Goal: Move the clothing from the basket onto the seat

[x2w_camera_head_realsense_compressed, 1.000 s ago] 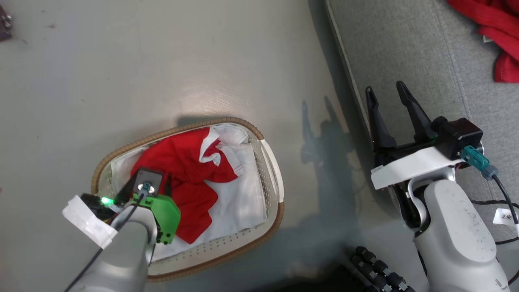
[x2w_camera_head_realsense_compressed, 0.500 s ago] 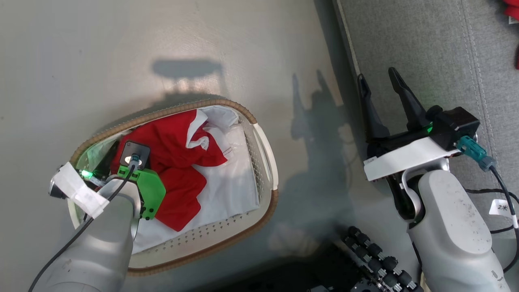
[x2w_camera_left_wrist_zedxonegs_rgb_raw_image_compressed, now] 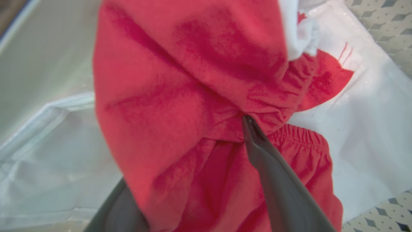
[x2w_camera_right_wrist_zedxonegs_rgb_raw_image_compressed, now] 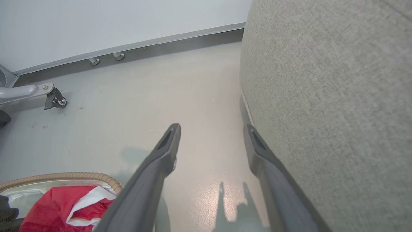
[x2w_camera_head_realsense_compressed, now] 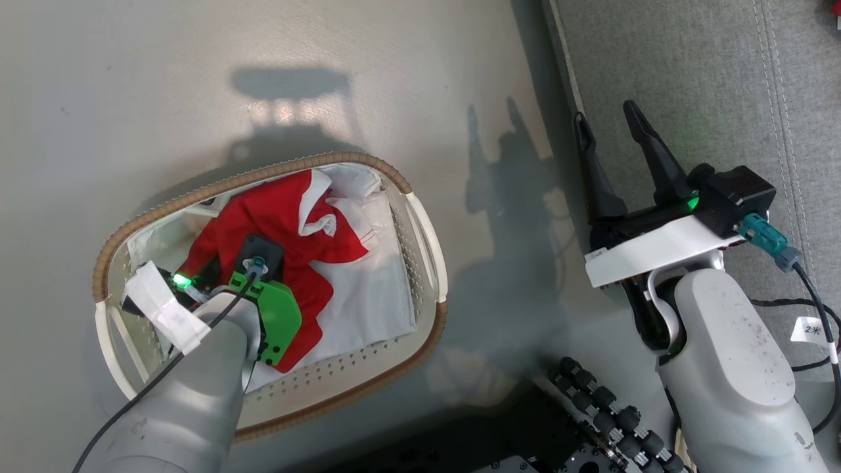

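Head view: bright red soft garment with white panels (x2w_camera_head_realsense_compressed: 276,213) lies bunched in the oval white perforated basket (x2w_camera_head_realsense_compressed: 420,236), near the grey woven sofa (x2w_camera_head_realsense_compressed: 690,79). Left wrist: my left jaws clench a gathered fold, set for lifting. Right wrist: my right jaws hang released, parked clear by the sofa.

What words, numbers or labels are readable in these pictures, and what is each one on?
"2米": on a small white tag hanging beside the right arm; the second character is slightly blurred.
White tape on the left wrist: no legible marks.
Nothing else is readable.
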{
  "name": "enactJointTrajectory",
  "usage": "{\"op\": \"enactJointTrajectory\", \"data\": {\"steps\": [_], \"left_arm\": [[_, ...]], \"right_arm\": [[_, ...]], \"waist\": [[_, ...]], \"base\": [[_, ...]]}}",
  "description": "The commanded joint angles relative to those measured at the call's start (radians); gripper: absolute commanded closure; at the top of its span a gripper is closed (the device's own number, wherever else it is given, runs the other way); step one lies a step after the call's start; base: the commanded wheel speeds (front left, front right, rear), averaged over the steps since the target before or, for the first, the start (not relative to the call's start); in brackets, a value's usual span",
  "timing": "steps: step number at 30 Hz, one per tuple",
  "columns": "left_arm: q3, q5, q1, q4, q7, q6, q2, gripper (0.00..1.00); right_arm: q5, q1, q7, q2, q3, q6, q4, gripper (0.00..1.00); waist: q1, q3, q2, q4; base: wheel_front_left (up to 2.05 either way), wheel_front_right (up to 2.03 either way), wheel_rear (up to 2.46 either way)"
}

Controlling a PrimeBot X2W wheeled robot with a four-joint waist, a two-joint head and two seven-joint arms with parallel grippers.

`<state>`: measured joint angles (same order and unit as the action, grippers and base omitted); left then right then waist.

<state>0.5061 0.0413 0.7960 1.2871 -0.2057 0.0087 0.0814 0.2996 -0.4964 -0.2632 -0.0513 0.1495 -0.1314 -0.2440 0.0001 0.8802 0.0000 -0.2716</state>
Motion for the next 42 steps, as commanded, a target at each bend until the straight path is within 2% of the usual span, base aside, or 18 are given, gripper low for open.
{"op": "enactJointTrajectory", "data": {"steps": [1,4,5,6,7,12,21,30,42], "left_arm": [[0.005,-0.007,-0.016,0.001,-0.006,-0.003,-0.001,0.0],[0.013,-0.003,-0.019,0.001,-0.008,-0.004,-0.007,0.0],[0.015,0.001,-0.02,0.001,-0.006,-0.007,-0.008,0.2],[0.018,0.002,-0.021,0.002,-0.007,-0.01,-0.009,0.67],[0.019,0.005,-0.023,0.002,-0.01,-0.011,-0.01,1.0],[0.016,0.023,-0.033,0.003,-0.025,-0.017,-0.011,1.0],[0.007,0.059,-0.118,-0.029,-0.06,-0.018,-0.017,1.0],[-0.007,0.097,-0.267,-0.269,-0.06,-0.042,-0.021,1.0],[-0.067,0.138,-0.45,-0.481,-0.06,-0.047,-0.028,1.0]], "right_arm": [[0.003,-0.009,-0.002,-0.001,0.002,0.001,0.002,0.0],[0.004,-0.008,-0.002,-0.001,0.002,0.001,0.0,0.0],[0.004,-0.007,-0.002,-0.001,0.002,0.001,-0.002,0.0],[0.004,-0.007,-0.002,-0.001,0.001,0.001,-0.003,0.0],[0.004,-0.007,-0.002,-0.001,0.0,0.001,-0.005,0.0],[0.003,0.003,-0.002,-0.002,-0.005,0.001,-0.017,0.0],[0.004,0.039,-0.002,-0.002,-0.001,0.001,-0.051,0.0],[-0.018,0.091,-0.002,-0.002,-0.006,0.001,-0.086,0.0],[-0.047,0.183,-0.002,-0.009,-0.015,0.001,-0.122,0.0]], "waist": [[-0.0001,0.003,0.0,0.0],[-0.0001,0.003,0.0,0.0],[-0.0001,0.002,0.0,0.001],[-0.0001,0.001,0.0,0.0],[-0.0001,-0.002,0.0,0.001],[-0.0001,-0.035,0.0,0.002],[-0.0001,-0.179,0.0,0.007],[-0.0001,-0.348,0.0,0.061],[-0.0001,-0.549,0.0,0.14]], "base": [[0.0,0.0,0.0],[0.0,0.0,0.0],[0.0,0.0,0.0],[0.0,0.0,0.0],[0.0,0.0,0.0],[0.0,0.0,0.0],[0.0,0.0,0.0],[0.0,0.0,0.0],[0.0,0.0,0.0]]}}
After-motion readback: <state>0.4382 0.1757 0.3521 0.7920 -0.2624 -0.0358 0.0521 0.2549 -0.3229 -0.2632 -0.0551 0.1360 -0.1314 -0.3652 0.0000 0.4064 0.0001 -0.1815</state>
